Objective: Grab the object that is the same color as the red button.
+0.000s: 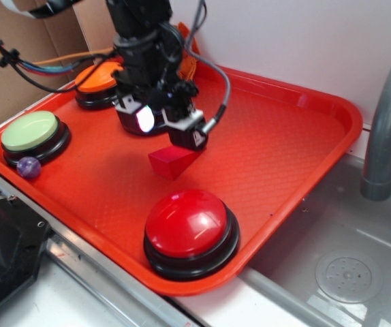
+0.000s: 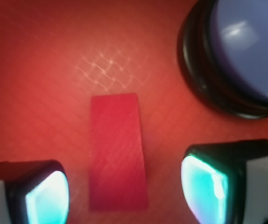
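Red wedge block (image 2: 117, 151) on red tray (image 1: 298, 136), between wide-spread fingers (image 2: 204, 186) of gripper (image 2: 124, 186), apart from both; big red button (image 1: 187, 223) nearby.

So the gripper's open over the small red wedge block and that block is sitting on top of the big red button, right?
Not quite. The gripper is open around the red wedge block, but the block lies flat on the red tray, apart from the big red button. The exterior view shows the gap between them.
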### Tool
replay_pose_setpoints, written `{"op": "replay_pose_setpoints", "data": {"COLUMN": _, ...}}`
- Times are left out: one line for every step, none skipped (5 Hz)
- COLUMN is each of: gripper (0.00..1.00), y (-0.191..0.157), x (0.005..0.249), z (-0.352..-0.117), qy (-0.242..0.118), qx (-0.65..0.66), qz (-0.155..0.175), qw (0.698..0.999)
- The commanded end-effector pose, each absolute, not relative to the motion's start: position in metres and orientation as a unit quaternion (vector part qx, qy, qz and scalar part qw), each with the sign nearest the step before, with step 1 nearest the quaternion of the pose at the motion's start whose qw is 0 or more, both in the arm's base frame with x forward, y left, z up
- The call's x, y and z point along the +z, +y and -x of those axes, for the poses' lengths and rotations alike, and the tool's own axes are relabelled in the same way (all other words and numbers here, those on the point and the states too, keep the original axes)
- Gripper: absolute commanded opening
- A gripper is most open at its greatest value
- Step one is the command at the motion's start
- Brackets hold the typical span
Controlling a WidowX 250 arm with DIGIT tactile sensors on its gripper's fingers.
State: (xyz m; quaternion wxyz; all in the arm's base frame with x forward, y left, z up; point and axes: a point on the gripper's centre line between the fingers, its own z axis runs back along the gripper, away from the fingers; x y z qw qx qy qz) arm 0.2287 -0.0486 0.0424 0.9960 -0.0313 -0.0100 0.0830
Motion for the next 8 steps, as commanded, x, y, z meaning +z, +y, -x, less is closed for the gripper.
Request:
{"op": "replay_pose_setpoints", "data": {"gripper": 1.00, "y": -0.060, "x": 0.022, "z": -0.229, "qy": 0.003, "qx": 0.067, "qz": 0.048, "qw": 0.997}}
{"op": "replay_pose_setpoints", "data": {"gripper": 0.59, "y": -0.063, "x": 0.013, "z": -0.226, "qy": 0.004, "qx": 0.088, "qz": 0.029, "qw": 0.996}}
{"op": "replay_pose_setpoints", "data": {"gripper": 0.00, "y": -0.062, "x": 0.019, "z": -0.226, "qy": -0.001, "qx": 0.097, "qz": 0.024, "qw": 0.995}}
{"op": "replay_pose_setpoints", "data": {"gripper": 0.00, "y": -0.055, "x": 0.032, "z": -0.228, "qy": 0.012, "qx": 0.069, "qz": 0.019, "qw": 0.997}}
{"op": "replay_pose_setpoints", "data": {"gripper": 0.00, "y": -0.046, "x": 0.069, "z": -0.230, "qy": 0.009, "qx": 0.014, "qz": -0.003, "qw": 1.000}}
{"op": "replay_pose_setpoints", "data": {"gripper": 0.00, "y": -0.027, "x": 0.105, "z": -0.223, "qy": 0.003, "qx": -0.006, "qz": -0.020, "qw": 1.000}}
{"op": "replay_pose_setpoints", "data": {"gripper": 0.00, "y": -0.001, "x": 0.133, "z": -0.210, "qy": 0.003, "qx": -0.021, "qz": -0.018, "qw": 1.000}}
{"op": "replay_pose_setpoints", "data": {"gripper": 0.00, "y": 0.014, "x": 0.150, "z": -0.193, "qy": 0.001, "qx": -0.007, "qz": -0.029, "qw": 1.000}}
